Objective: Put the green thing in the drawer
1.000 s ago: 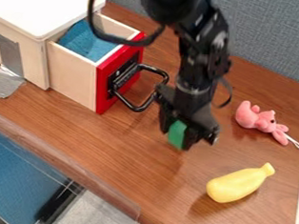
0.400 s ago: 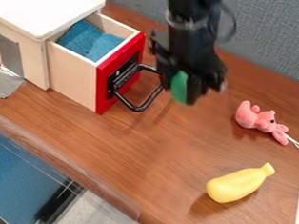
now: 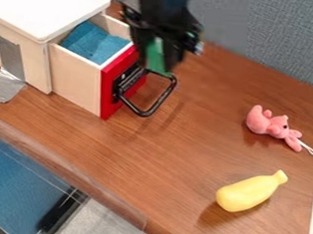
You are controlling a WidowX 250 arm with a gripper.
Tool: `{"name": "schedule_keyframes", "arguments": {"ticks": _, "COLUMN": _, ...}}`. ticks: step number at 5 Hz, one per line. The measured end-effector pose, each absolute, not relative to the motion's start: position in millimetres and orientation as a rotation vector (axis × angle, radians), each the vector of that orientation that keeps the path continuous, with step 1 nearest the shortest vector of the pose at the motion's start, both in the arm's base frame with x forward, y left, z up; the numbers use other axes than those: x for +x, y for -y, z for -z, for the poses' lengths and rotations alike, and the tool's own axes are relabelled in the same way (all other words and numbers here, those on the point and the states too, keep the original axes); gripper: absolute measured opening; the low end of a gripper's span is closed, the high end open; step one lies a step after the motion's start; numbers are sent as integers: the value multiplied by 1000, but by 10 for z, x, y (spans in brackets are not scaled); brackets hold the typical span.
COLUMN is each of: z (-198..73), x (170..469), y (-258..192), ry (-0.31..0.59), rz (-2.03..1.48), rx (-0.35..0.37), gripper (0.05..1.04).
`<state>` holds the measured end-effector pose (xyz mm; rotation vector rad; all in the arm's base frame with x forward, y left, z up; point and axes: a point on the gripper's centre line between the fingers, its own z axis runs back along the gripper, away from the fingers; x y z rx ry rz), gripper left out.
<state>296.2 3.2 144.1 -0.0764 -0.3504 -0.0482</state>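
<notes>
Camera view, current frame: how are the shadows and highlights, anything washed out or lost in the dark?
Camera view: white cabinet top near blown out, little surface detail; silver tape has bright glints; soft shadows at the lower left of the yellow toy and under the pink toy; end effector mostly black, detail hard to read.

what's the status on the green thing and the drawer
Gripper holding green block, up by the drawer's red front. Drawer open, blue cloth inside. Black handle sticks out below the block.
</notes>
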Motion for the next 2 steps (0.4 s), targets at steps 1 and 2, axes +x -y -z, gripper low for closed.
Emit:
{"name": "schedule_keyframes", "arguments": {"ticks": 1, "z": -1518, "x": 2918, "y": -373, "ry": 334, "rz": -21, "rx": -88, "gripper": 571}}
{"name": "schedule_keyframes", "arguments": {"ticks": 2, "z": -1612, "x": 2857, "y": -626, "ry": 322, "rz": -66, "rx": -105, "gripper": 571}}
